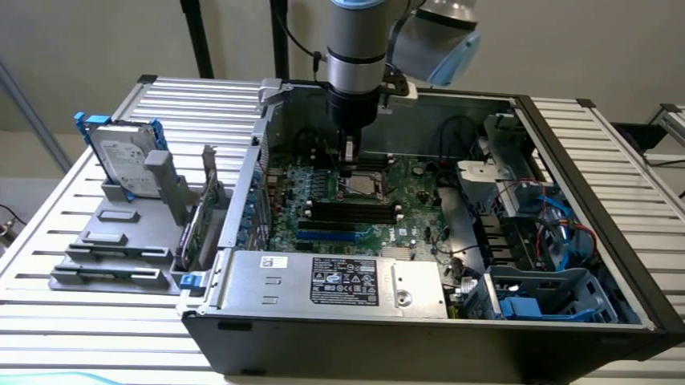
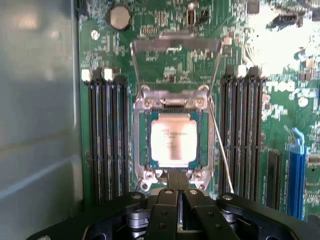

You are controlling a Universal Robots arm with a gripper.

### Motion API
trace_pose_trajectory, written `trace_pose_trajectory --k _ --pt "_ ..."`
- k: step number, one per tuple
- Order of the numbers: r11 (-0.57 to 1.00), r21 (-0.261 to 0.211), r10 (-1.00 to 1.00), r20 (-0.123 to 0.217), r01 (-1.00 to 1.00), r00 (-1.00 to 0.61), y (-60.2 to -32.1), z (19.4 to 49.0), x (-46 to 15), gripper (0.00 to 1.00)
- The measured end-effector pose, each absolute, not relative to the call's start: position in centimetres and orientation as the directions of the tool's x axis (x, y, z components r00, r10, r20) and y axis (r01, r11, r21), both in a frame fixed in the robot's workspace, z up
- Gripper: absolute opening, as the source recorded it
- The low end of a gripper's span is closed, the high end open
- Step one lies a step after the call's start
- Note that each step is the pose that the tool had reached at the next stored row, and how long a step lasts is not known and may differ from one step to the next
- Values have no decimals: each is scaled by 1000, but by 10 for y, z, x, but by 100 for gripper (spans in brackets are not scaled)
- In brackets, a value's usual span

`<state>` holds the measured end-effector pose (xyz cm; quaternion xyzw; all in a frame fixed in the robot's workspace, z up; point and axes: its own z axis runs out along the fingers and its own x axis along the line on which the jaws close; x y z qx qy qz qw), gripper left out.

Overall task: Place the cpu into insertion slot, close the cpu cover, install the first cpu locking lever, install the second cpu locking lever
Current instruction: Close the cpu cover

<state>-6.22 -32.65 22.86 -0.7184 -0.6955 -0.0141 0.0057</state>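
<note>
No legible text (even on power-supply label (image 1: 345,281))

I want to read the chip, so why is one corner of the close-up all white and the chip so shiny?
Wrist view: strong light bleaches part of the green circuit board white, and the small square silvery-grey cpu mirrors it. Exterior view: the black metal computer case shades its inside, while the ribbed metal table looks pale.

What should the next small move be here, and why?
Probably move the shut gripper toward the raised cpu cover to tip it down: the cpu already sits in the insertion slot, and the cover stands open.
</note>
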Motion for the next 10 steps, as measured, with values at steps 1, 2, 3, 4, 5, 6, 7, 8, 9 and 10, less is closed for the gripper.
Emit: trace_pose_trajectory --k 1,2,3,4,5,6,7,8,9,10 --pt "-33 10 999 28 999 32 -327 230 -58 11" --pt "-33 9 999 29 999 32 -328 231 -54 11" --pt "-33 8 999 29 999 32 -329 233 -49 11" --pt "-32 7 999 29 999 32 -330 234 -45 11" --pt "-33 5 999 29 999 32 -331 236 -41 11" --pt "-33 5 999 29 999 32 -332 238 -36 11" --pt "-33 4 999 30 999 32 -333 241 -32 11" --pt "-32 3 999 30 999 32 -334 243 -27 11" --pt "-33 2 999 31 999 32 -334 246 -23 11" --pt "-33 1 999 32 999 33 -335 250 -18 11"
